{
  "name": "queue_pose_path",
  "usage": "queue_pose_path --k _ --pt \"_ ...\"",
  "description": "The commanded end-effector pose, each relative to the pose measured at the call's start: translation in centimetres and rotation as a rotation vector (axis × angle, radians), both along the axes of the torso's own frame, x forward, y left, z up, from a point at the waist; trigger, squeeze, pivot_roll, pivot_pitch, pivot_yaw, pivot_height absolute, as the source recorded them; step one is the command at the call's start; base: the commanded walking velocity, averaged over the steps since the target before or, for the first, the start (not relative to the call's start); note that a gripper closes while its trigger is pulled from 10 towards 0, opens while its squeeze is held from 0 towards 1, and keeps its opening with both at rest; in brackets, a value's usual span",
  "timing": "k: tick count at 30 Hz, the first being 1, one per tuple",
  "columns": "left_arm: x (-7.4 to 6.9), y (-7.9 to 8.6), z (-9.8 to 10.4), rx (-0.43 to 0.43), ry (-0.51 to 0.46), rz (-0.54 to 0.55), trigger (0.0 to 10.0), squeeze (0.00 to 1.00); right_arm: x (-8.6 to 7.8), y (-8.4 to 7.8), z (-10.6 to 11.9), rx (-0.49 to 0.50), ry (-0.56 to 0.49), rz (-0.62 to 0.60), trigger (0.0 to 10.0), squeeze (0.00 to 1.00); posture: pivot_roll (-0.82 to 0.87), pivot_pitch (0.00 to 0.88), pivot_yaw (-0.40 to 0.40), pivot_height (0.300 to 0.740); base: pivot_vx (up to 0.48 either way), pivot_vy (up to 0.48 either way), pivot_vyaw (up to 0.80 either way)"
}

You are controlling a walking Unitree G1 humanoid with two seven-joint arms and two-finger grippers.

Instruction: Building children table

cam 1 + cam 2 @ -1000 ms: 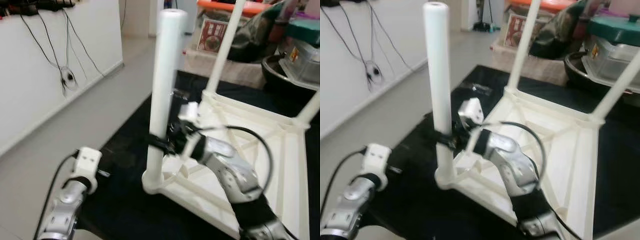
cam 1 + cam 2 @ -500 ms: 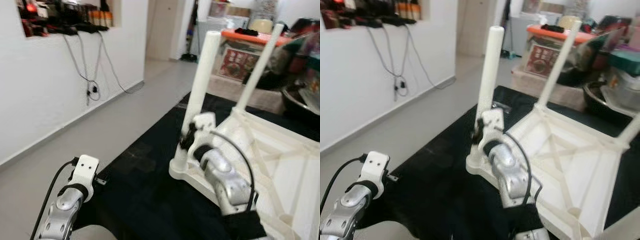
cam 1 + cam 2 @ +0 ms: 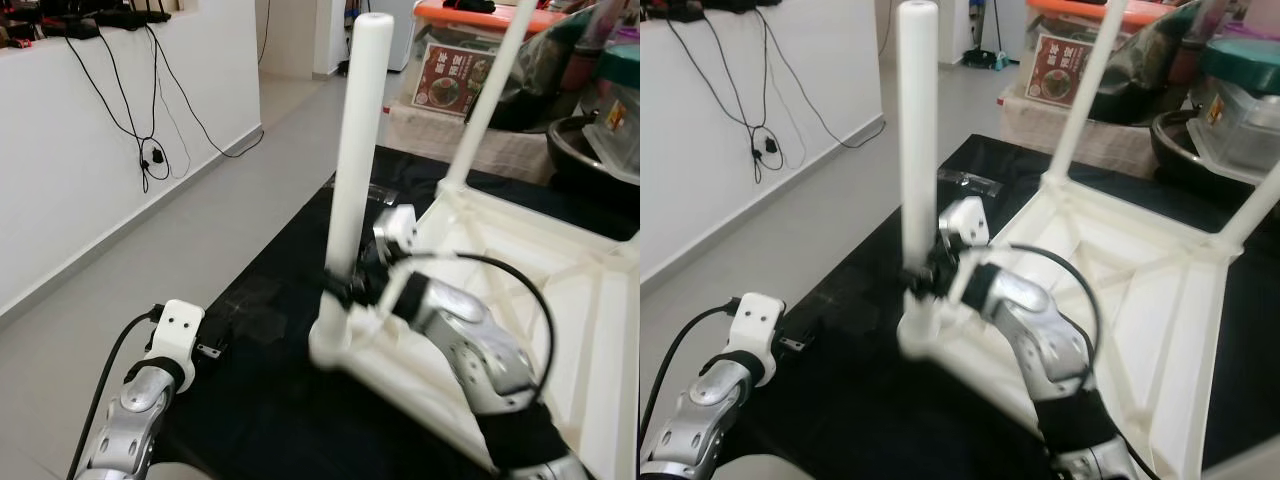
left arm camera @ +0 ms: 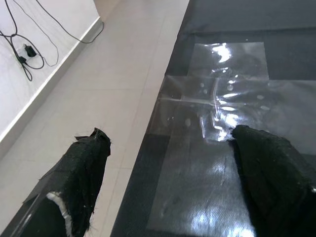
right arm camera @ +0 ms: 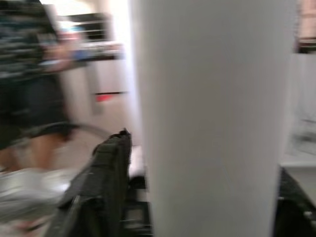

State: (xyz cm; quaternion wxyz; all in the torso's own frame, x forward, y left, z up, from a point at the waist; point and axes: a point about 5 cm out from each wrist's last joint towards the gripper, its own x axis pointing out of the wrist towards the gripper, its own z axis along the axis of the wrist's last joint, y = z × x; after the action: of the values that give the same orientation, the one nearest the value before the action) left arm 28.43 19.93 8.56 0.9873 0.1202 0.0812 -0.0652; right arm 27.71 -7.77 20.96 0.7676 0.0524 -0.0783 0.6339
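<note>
A white children's table (image 3: 600, 290) lies upside down on a black mat (image 3: 270, 400), its legs pointing up. My right gripper (image 3: 343, 290) is shut on the nearest white leg (image 3: 358, 150) just above the socket at the table's near corner. In the right wrist view this leg (image 5: 212, 118) stands between the black fingers (image 5: 106, 182). A second leg (image 3: 490, 90) rises behind it. My left gripper (image 4: 168, 133) hangs open above the mat's left edge, over a clear plastic sheet (image 4: 217, 98), holding nothing.
A white wall with dangling cables (image 3: 130, 100) runs along the left, with tiled floor (image 3: 200, 230) beside the mat. Boxes, bins (image 3: 455, 75) and a dark pot (image 3: 585, 150) crowd the back right. A blurred person (image 5: 34, 74) stands beyond the leg.
The head camera has tilted up and back down, shifting the whole picture. My right gripper stays shut on the leg, and the table's near corner is now blurred. The left arm has hardly moved.
</note>
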Motion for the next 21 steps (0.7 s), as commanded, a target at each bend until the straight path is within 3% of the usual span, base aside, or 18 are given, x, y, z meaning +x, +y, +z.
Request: queue_pose_path --k 1,2,3,6,8,9,10,11,12,15,16,17,19,20,21 --pt "-0.4 0.1 -0.7 0.014 0.037 0.002 10.0 0.00 -1.2 0.8 -0.1 -0.007 -0.025 0.127 2.1 0.00 0.13 0.000 -0.079 0.740 0.000 0.000 0.00" --pt "-0.4 0.1 -0.7 0.014 0.037 0.002 10.0 0.00 -1.2 0.8 -0.1 -0.007 -0.025 0.127 2.1 0.00 0.13 0.000 -0.079 0.740 0.000 0.000 0.00" --pt "-0.6 0.0 -0.8 0.014 0.038 0.003 10.0 0.00 -0.9 0.7 -0.7 -0.014 -0.007 0.095 0.0 0.00 0.13 0.000 -0.077 0.740 0.000 0.000 0.00" --pt "-0.7 0.1 -0.8 0.013 0.041 0.005 10.0 0.00 -0.1 0.5 -1.3 -0.041 0.008 0.012 0.0 0.00 0.13 0.000 -0.074 0.740 0.000 0.000 0.00" --pt "-1.0 0.3 -1.1 0.019 0.052 0.005 10.0 0.00 4.6 -0.7 -4.0 -0.173 0.122 -0.516 0.0 0.00 0.11 0.000 -0.064 0.740 0.000 0.000 0.00" --pt "-1.0 0.3 -1.1 0.019 0.052 0.005 10.0 0.00 4.6 -0.7 -4.0 -0.173 0.122 -0.516 0.0 0.00 0.11 0.000 -0.064 0.740 0.000 0.000 0.00" --pt "-1.0 0.2 -1.2 0.021 0.054 0.003 10.0 0.00 6.4 -2.5 -5.6 -0.249 0.190 -0.833 0.0 0.00 0.11 0.000 -0.062 0.740 0.000 0.000 0.00" --pt "-0.8 0.0 -1.1 0.018 0.052 -0.002 10.0 0.00 7.1 -5.1 -7.2 -0.283 0.284 -1.166 0.0 0.00 0.11 0.000 -0.061 0.740 0.000 0.000 0.00" --pt "-0.7 -0.3 -1.0 0.013 0.048 -0.008 10.0 0.00 6.6 -6.9 -8.3 -0.303 0.357 -1.361 0.0 0.00 0.11 0.000 -0.060 0.740 0.000 0.000 0.00" --pt "-0.7 -0.3 -1.0 0.013 0.048 -0.008 10.0 0.00 6.6 -6.9 -8.3 -0.303 0.357 -1.361 0.0 0.00 0.11 0.000 -0.060 0.740 0.000 0.000 0.00" --pt "-0.7 -0.5 -1.0 0.010 0.047 -0.011 10.0 0.00 6.0 -7.9 -8.7 -0.318 0.390 -1.459 0.0 0.00 0.11 0.000 -0.056 0.740 0.000 0.000 0.00" --pt "-0.8 -0.5 -1.1 0.010 0.050 -0.011 10.0 0.00 5.5 -8.4 -8.8 -0.322 0.394 -1.494 4.8 0.00 0.11 0.000 -0.051 0.740 0.000 0.000 0.00" --pt "-0.9 -0.4 -1.2 0.011 0.053 -0.011 10.0 0.00 5.4 -8.5 -8.6 -0.325 0.383 -1.488 4.8 0.00 0.11 0.000 -0.051 0.740 0.000 0.000 0.00" --pt "-0.9 -0.3 -1.2 0.011 0.054 -0.010 10.0 0.00 5.4 -8.5 -8.1 -0.321 0.343 -1.492 10.0 0.00 0.10 0.000 -0.051 0.740 0.000 0.000 0.00" --pt "-0.9 -0.2 -1.2 0.012 0.055 -0.008 10.0 0.00 5.5 -8.2 -7.7 -0.316 0.323 -1.462 10.0 0.00 0.10 0.000 -0.052 0.740 0.000 0.000 0.00"
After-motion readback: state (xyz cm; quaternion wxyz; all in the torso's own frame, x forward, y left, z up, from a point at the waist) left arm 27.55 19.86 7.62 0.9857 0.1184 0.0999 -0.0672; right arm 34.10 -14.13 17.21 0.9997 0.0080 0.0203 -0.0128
